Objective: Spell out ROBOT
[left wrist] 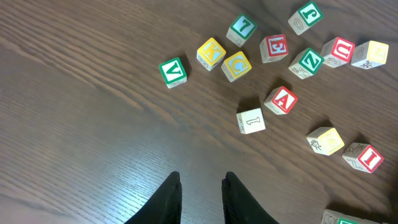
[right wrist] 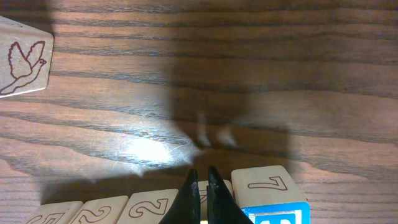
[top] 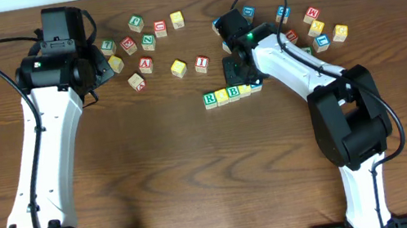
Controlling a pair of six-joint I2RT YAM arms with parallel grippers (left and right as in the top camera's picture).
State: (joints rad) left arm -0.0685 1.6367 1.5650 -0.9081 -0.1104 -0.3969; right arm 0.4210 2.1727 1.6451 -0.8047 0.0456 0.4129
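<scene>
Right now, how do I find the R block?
On the table, find the short row of cubes by the right end effector. The R cube sits at the end nearest the left arm. Only it shows a green R; its neighbour is yellow.

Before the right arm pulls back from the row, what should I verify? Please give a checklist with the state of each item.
1. Order R cube, yellow cube, B cube, second yellow cube: ok.
2. Last letter is T: cannot tell; the blue cube shows little of its top.
3. Right gripper shut, holding nothing: ok.
4. Right gripper clear of the row: cannot tell; its tips sit right at the cubes.
5. Left gripper empty, far from the row: ok.
</scene>
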